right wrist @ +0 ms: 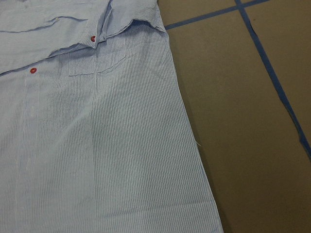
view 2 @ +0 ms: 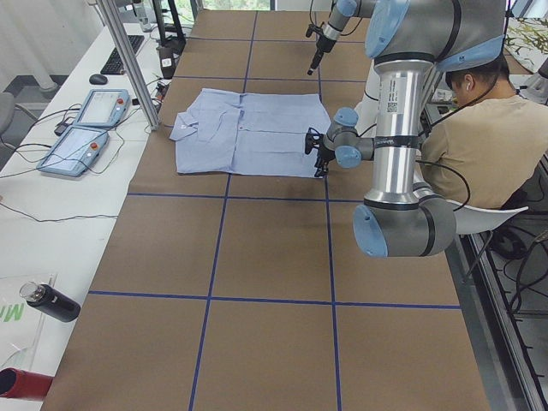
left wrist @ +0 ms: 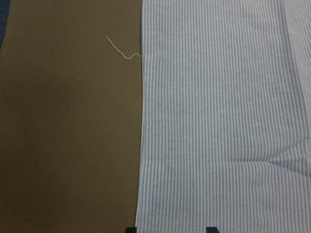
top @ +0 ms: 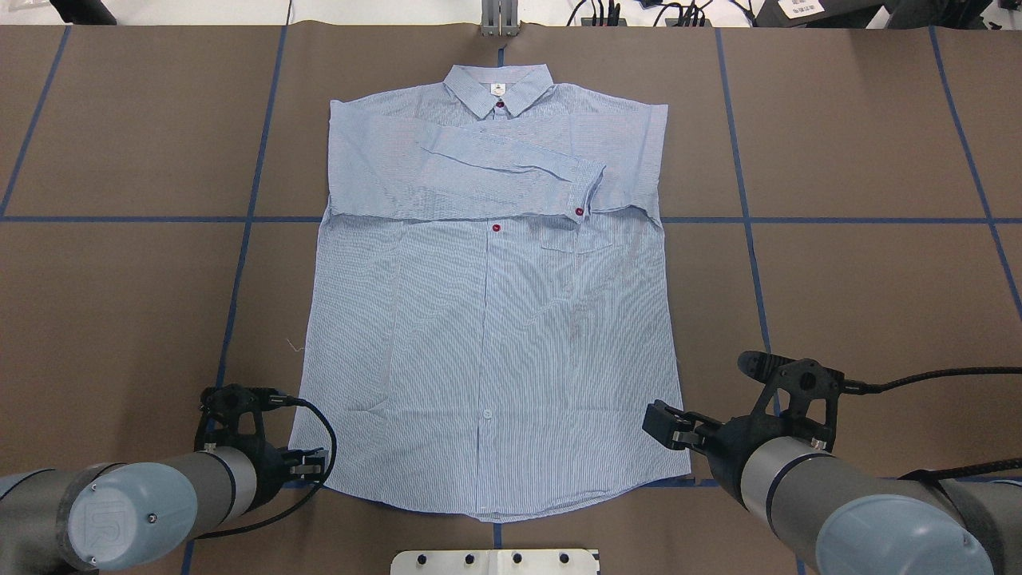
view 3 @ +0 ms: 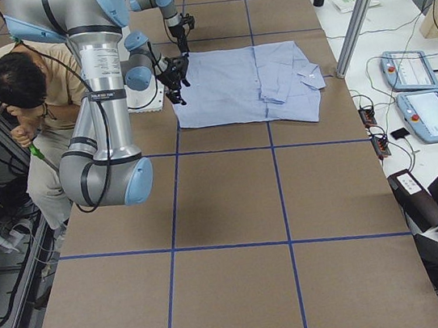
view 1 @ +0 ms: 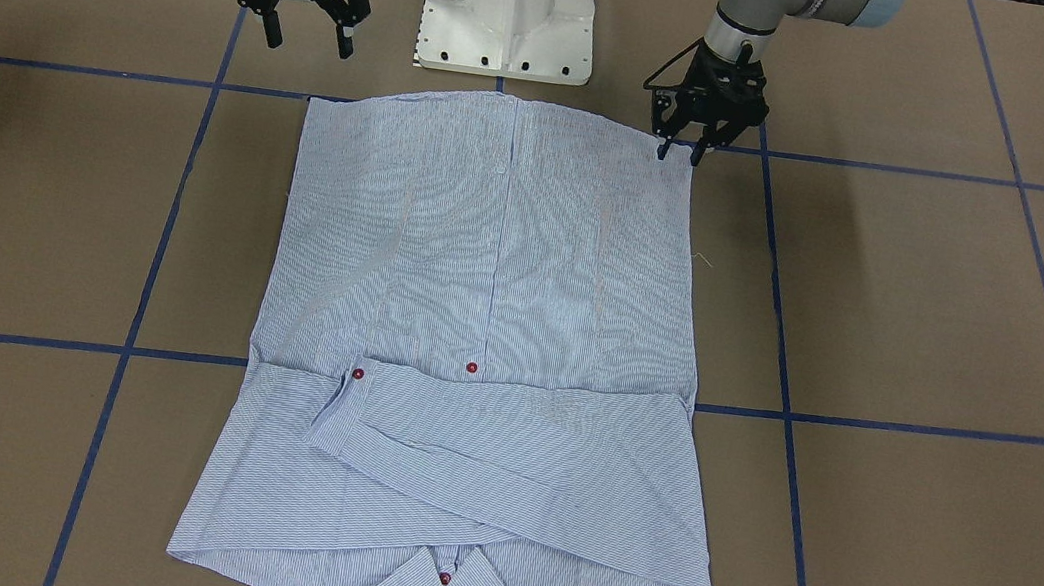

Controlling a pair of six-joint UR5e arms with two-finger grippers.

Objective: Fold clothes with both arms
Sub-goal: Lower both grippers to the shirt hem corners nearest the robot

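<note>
We saw the striped shirt [top: 495,319] flat mid-surface [top: 838,303], its sleeves [top: 511,160] already crossed over the chest. We judged that the body folds remained. In the overhead view, the left gripper [view 1: 680,152] sat at the hem's 7 o'clock corner and the right gripper [view 1: 308,38] near 5 o'clock. Both pairs of fingers were spread and empty.

The light blue long-sleeved cotton shirt [top: 495,335] is showing fine white stripes, dark red round buttons [top: 497,228] and a small white neck label [top: 498,88]. The brown tabletop [top: 862,303] is carrying blue tape grid lines [top: 870,220]. The silver-grey jointed left arm [top: 215,487] and right arm [top: 798,487] are wearing light blue joint caps [top: 132,515].
</note>
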